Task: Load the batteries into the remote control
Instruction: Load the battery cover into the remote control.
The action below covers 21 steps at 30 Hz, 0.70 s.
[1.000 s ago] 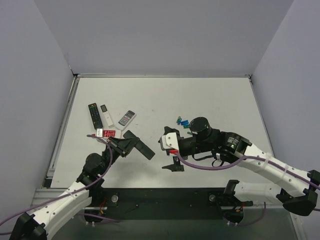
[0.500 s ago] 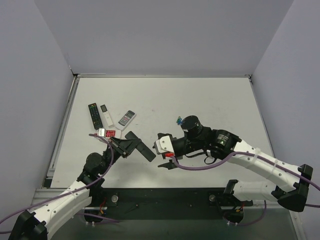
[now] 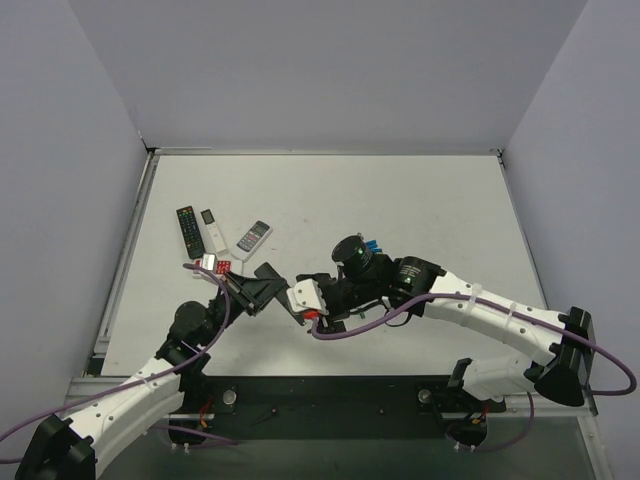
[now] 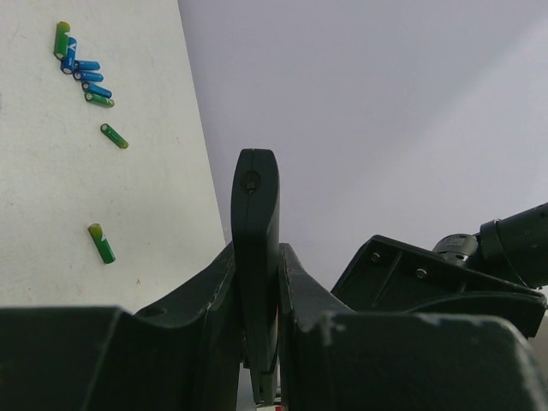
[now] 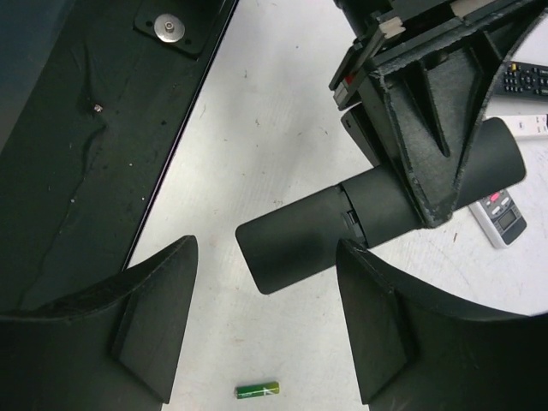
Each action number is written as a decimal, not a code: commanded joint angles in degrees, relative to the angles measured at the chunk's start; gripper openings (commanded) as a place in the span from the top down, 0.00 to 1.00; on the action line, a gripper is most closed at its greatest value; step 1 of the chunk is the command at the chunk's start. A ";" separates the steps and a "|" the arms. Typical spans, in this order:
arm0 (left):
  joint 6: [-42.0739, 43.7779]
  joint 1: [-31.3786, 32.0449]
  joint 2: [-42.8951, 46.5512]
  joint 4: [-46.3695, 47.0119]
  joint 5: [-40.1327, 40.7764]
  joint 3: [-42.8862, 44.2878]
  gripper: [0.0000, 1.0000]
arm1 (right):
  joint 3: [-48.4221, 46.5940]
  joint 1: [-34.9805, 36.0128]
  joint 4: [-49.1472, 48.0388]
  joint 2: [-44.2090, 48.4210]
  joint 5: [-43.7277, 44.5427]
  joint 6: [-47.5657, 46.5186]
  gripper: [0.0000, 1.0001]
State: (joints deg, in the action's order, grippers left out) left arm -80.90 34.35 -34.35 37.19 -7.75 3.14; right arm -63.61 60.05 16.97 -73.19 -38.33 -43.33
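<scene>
Remote control (image 3: 275, 285), clamped in the left gripper's (image 4: 257, 274) shut jaws above the near-left surface (image 3: 400, 200), could twist loose if the right gripper's (image 5: 265, 253) half-open, empty jaws straddling its free end close off-centre.

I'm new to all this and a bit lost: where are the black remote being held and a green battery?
remote control (image 5: 300, 244): right wrist view, on its free, rounded end.
green battery (image 5: 258, 390): right wrist view, on the middle of the cell.

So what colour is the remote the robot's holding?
Black; the remote control shows best in the right wrist view.
</scene>
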 commanded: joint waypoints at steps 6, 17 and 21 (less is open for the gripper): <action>-0.92 -0.16 -0.10 3.50 -1.92 3.98 1.00 | -0.19 3.05 0.34 -2.84 6.25 -3.95 0.43; -3.90 -0.25 0.16 4.64 -2.36 3.98 1.00 | 0.51 4.63 1.13 -5.12 11.16 -4.92 0.50; -5.49 -0.25 0.33 6.40 -2.18 3.63 1.00 | 0.86 5.34 1.75 -6.18 12.75 -5.27 0.52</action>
State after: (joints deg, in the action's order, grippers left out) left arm -82.00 34.28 -34.85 35.05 -8.86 3.90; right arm -63.61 64.42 16.84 -77.14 -27.66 -47.92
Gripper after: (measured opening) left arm 0.262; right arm 0.485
